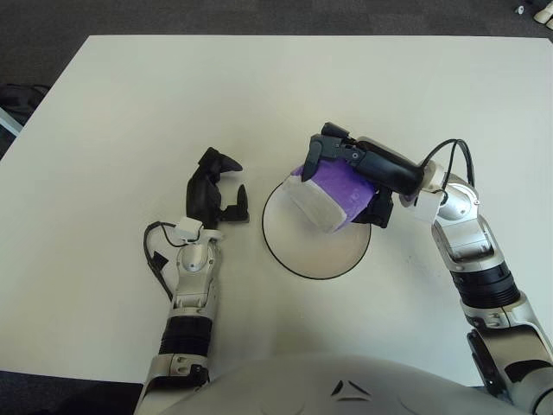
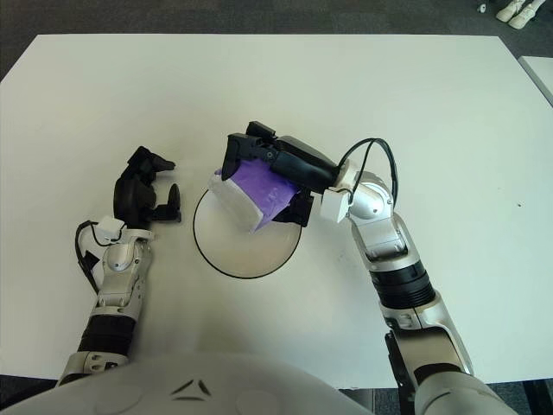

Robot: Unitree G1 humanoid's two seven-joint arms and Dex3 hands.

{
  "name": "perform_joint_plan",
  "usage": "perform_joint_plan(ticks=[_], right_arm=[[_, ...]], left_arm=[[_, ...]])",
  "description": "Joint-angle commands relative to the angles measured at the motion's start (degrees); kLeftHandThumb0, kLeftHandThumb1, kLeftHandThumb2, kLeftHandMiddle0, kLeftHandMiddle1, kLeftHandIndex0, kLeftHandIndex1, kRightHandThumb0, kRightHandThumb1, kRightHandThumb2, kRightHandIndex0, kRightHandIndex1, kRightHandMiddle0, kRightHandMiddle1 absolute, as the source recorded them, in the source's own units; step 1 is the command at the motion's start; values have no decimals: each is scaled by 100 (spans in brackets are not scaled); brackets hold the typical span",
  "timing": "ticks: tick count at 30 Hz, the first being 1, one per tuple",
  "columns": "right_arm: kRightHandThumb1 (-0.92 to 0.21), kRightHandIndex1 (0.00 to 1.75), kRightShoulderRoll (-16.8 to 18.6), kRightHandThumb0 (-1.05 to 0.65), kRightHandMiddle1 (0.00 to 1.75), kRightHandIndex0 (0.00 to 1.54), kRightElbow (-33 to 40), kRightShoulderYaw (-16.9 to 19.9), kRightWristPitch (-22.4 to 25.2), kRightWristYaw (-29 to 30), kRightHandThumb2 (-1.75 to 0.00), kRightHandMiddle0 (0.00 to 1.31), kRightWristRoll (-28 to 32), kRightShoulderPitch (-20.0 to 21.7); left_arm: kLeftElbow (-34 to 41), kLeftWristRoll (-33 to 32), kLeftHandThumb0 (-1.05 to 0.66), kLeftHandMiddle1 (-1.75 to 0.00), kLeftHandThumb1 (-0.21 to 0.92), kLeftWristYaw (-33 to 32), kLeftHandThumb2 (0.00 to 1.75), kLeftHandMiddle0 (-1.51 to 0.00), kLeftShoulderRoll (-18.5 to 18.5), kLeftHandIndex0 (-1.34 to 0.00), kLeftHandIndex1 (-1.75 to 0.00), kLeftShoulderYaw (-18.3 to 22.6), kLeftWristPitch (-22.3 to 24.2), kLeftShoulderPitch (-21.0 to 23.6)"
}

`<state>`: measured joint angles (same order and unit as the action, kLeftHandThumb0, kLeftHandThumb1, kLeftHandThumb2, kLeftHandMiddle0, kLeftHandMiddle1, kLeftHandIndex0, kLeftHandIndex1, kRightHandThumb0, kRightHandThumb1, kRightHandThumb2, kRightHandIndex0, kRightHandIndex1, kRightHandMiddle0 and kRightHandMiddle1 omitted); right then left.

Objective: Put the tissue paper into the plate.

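Two hands showed from where I sat. Nearest, my left hand [image 1: 216, 194] idled beside the plate [image 1: 285, 251], fingers loosely spread, holding nothing. Beyond, on the white worktop [image 1: 130, 112], my right hand [image 1: 354, 169] clasped the tissue pack [image 1: 328, 190] over the plate's far edge. I judged it light, soft and crushable, best gripped across its purple middle.

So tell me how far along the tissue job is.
Done: the right hand has picked up the purple tissue pack and holds it over the plate. In hand: its fingers are wrapped around the pack. Left: letting go. The left hand shows left of the plate.
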<state>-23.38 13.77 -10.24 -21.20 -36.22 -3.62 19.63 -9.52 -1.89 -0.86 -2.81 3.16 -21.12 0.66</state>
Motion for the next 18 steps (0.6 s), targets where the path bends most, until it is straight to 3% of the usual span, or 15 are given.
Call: perform_joint_plan(ticks=[1, 2, 6, 18], right_arm=[[-55, 82, -238, -70, 87, 13, 37, -36, -490, -142, -97, 14, -11, 53], [-66, 52, -275, -81, 56, 8, -19, -53, -652, -167, -84, 9, -34, 80], [-84, 11, -340, -99, 12, 2, -129, -100, -850, -230, -62, 2, 25, 111], [-89, 0, -659, -105, 0, 0, -157, -206, -618, -817, -46, 0, 478, 254]], left_arm=[[-615, 30, -1, -162, 14, -82, 149, -74, -27, -57, -175, 42, 234, -426], [-656, 44, -1, -161, 15, -110, 147, -73, -31, -57, -175, 51, 248, -413], [-689, 95, -1, -157, 17, -188, 144, -72, -28, -58, -175, 62, 349, -398], [-787, 54, -1, -153, 17, -280, 142, -72, -35, -61, -175, 95, 407, -345]])
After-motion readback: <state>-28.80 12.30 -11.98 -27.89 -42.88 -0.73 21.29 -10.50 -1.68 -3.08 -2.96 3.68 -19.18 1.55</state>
